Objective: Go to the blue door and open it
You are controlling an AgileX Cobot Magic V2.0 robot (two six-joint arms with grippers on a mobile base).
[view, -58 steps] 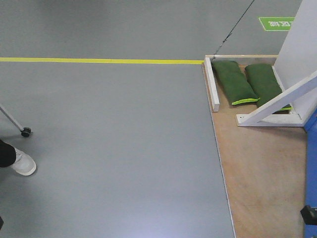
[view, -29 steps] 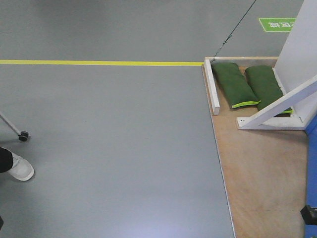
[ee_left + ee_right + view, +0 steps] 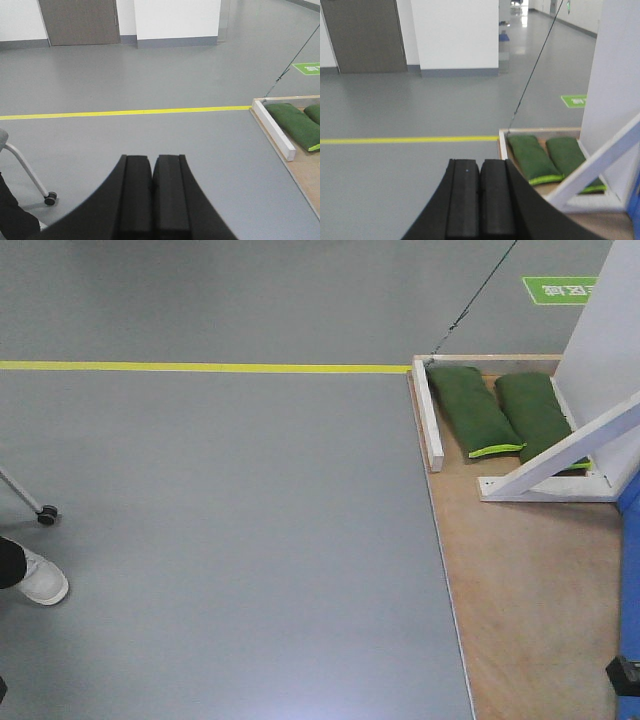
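Observation:
Only a narrow strip of the blue door point(image 3: 632, 570) shows, at the right edge of the front view beside the wooden platform point(image 3: 520, 590). The same blue door point(image 3: 636, 212) appears as a sliver at the lower right of the right wrist view. Its handle and lock are out of view. My left gripper point(image 3: 152, 159) is shut with nothing in it and hangs over the bare grey floor. My right gripper point(image 3: 480, 162) is also shut and empty. It points toward the platform's far-left corner.
A white frame with a diagonal brace point(image 3: 570, 445) stands on the platform, with two green sandbags point(image 3: 470, 405) behind a white rail point(image 3: 430, 410). A yellow floor line point(image 3: 200, 367) crosses the floor. At the left are a person's white shoe point(image 3: 40, 585) and a chair caster point(image 3: 46, 514).
The floor line and platform have slid slightly down in the front view since one second ago. The shoe and caster have shifted a little down-left. Nothing has moved in the last half second.

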